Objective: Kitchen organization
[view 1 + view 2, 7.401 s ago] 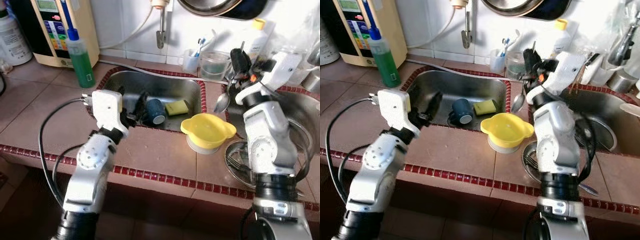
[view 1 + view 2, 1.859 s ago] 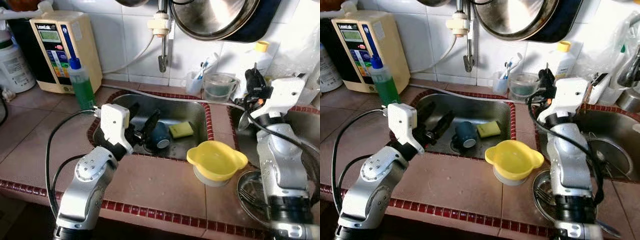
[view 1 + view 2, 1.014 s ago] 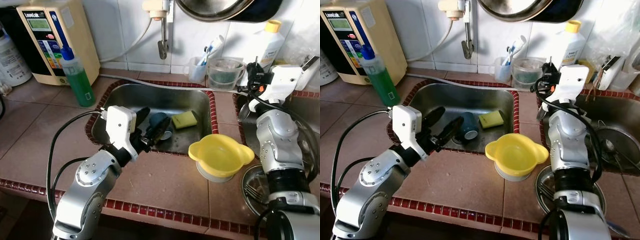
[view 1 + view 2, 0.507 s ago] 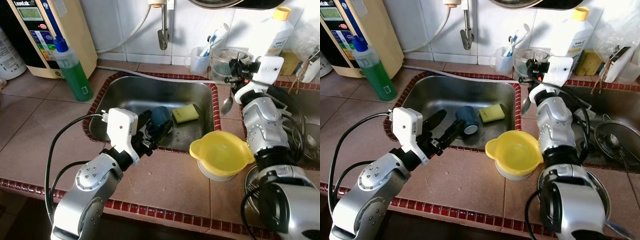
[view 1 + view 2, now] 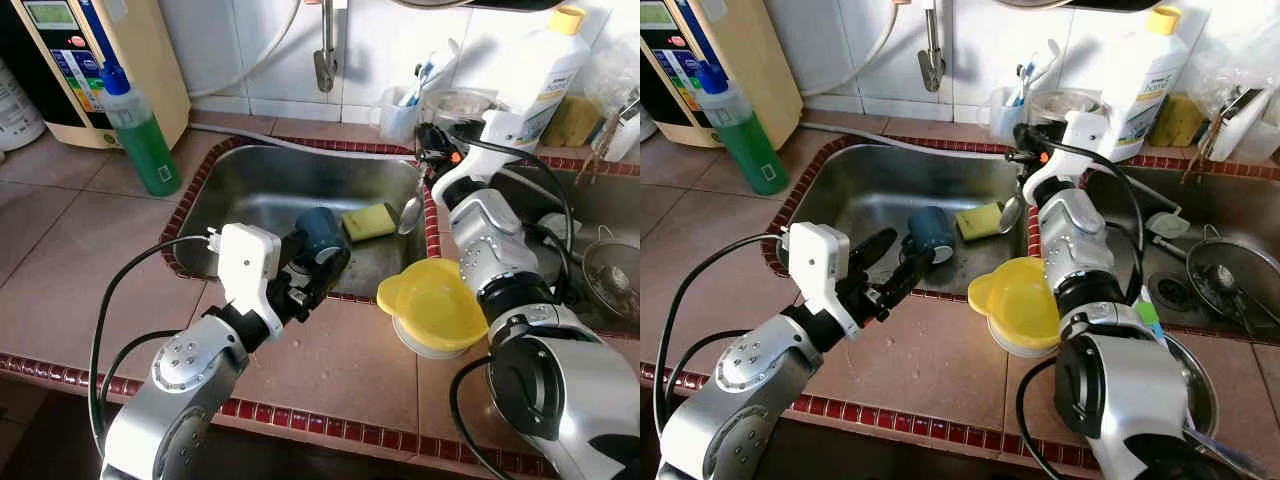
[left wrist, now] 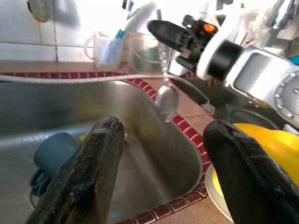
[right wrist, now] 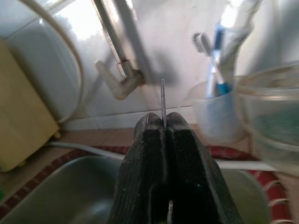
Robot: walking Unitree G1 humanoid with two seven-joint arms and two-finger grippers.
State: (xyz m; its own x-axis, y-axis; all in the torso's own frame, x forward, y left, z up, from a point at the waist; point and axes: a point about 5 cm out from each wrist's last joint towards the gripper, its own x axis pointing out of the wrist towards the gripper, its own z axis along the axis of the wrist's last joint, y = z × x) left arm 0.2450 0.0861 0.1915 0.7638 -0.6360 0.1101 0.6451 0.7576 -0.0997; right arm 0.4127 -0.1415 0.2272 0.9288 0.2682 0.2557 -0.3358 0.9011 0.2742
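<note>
My right gripper (image 5: 432, 148) is shut on the thin handle of a metal spoon (image 5: 409, 211). The spoon hangs bowl-down over the right rim of the left sink (image 5: 250, 180). The right wrist view shows the fingertips (image 7: 154, 128) pressed together on the handle (image 7: 162, 100). A dark blue mug (image 5: 316, 229) lies on its side in the sink beside a yellow sponge (image 5: 367, 220). My left gripper (image 5: 318, 262) is open at the sink's near edge, just in front of the mug. In its wrist view the spoon (image 6: 166, 101) hangs between the two fingers (image 6: 88, 177).
A yellow bowl (image 5: 436, 301) sits tilted on a white bowl at the counter's front right. A green soap bottle (image 5: 140, 130) and a water purifier (image 5: 70, 50) stand at the back left. A toothbrush cup (image 5: 400, 112), a clear jug and a white bottle (image 5: 545, 65) line the wall.
My right gripper has carried the spoon leftward from the right sink's side to the left sink's right rim. The head has tilted. The left gripper stays open by the mug.
</note>
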